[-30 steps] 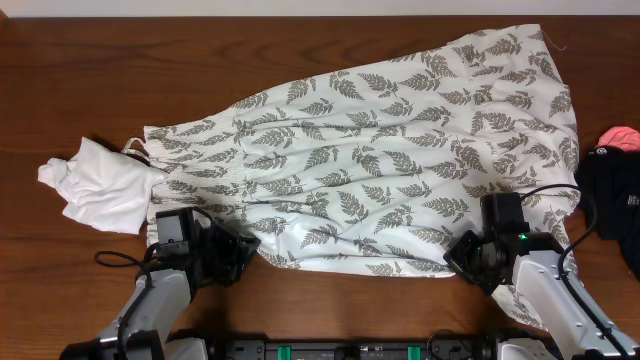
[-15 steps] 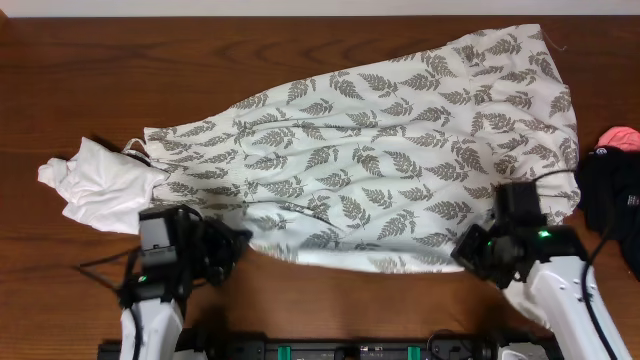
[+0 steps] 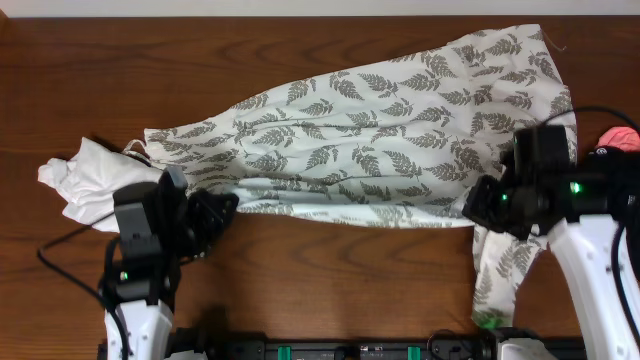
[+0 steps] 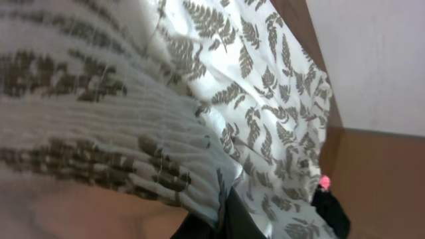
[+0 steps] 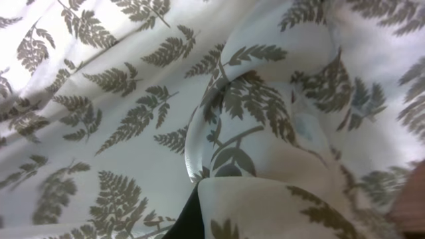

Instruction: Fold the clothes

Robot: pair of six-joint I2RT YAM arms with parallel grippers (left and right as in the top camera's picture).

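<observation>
two pinches on the near edge, lengthwise fold under way

both arms hold the fern-print garment (image 3: 380, 130), which lies spread across the middle of the table (image 3: 330, 290), with its narrow gathered end to the left and its wide hem to the right. the left gripper (image 3: 215, 213) is clamped tight on the near edge at the gathered end. in the left wrist view the smocked cloth drapes over its dark finger (image 4: 229, 222) and no gap shows. the right gripper (image 3: 485, 205) is likewise pinched closed on the near edge by the hem, with cloth bunched over its finger in the right wrist view. a loose flap (image 3: 500, 275) hangs from it toward the table's near side.

i read the grip points as deliberate. with one at each end of the same long edge, that edge can travel as a straight line and the cloth can double over lengthwise. the near edge sits raised and drawn in toward the middle, so i judge the first fold begun but not laid.

the white garment (image 3: 95, 185) sits crumpled just beside the left end. the black garment (image 3: 610, 195) lies at the right edge with a pink item (image 3: 620, 137). neither is folded. i'd watch the hanging flap, which could tuck under crooked.
</observation>
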